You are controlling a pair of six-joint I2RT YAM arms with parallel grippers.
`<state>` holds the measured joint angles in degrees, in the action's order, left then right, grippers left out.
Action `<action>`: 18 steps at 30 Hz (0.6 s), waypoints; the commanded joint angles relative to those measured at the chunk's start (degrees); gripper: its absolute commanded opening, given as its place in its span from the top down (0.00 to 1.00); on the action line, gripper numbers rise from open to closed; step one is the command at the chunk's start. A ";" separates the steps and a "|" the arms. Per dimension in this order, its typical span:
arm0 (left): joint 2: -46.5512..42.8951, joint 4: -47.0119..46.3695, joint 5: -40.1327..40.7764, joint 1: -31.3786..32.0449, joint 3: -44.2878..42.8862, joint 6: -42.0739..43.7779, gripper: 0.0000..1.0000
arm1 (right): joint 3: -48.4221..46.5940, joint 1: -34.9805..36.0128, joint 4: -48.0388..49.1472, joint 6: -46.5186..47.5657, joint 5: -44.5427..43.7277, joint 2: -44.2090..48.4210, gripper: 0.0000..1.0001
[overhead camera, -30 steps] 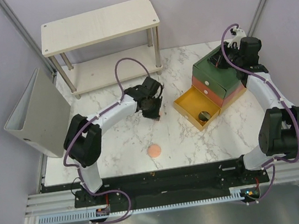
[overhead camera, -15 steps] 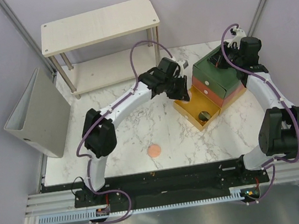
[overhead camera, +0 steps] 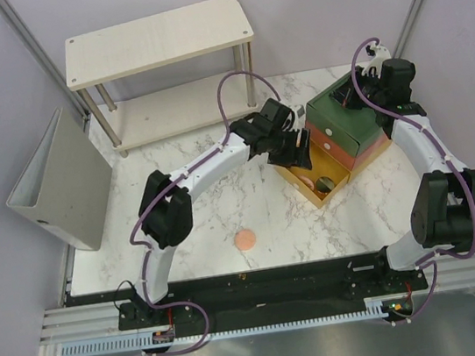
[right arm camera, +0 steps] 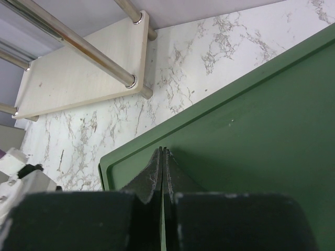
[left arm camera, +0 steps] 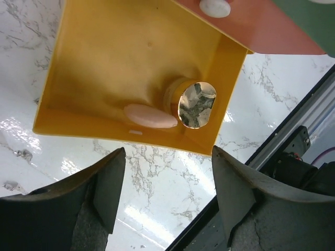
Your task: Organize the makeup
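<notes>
- Over the yellow drawer (left arm camera: 104,128), I'm hovering the left gripper (left arm camera: 165,175) wide and empty.
- I'm judging the peach disc (overhead camera: 245,240) on the table (overhead camera: 192,233) light, thin, slick: pinch its rim.

I see my left gripper (left arm camera: 166,196) spread wide above the open yellow drawer (left arm camera: 94,63), which holds a peach-pink disc (left arm camera: 151,116) touching a gold-rimmed round jar (left arm camera: 194,103).

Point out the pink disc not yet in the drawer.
The disc on the marble; the other disc lies in the yellow drawer beside the jar.
</notes>
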<state>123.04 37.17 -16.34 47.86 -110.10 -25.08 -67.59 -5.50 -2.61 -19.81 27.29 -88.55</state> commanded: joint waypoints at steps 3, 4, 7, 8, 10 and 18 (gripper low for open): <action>-9.12 -0.87 3.85 -1.62 3.48 1.35 0.27 | 7.04 0.66 -24.90 2.41 -2.77 -6.11 1.00; -10.27 -0.78 4.64 -2.50 7.15 1.35 0.27 | 7.21 0.66 -24.98 2.41 -2.77 -6.10 1.00; -16.94 -0.87 6.66 -4.52 18.37 0.65 0.27 | 7.47 0.66 -24.99 2.59 -2.85 -5.84 1.00; -18.96 -0.87 7.11 -4.96 21.39 0.39 0.27 | 7.56 0.66 -24.99 2.59 -2.94 -5.84 1.00; -23.97 -0.69 7.72 -6.10 30.07 0.38 0.27 | 7.56 0.75 -24.90 2.59 -2.86 -6.02 1.00; -34.62 1.24 4.65 -6.46 48.83 -0.23 0.26 | 7.56 0.75 -24.90 2.50 -2.77 -6.72 1.00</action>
<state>92.29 37.80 -9.96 40.73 -65.80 -25.06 -67.20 -5.48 -2.31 -19.79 27.14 -88.31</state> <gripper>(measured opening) 0.733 0.006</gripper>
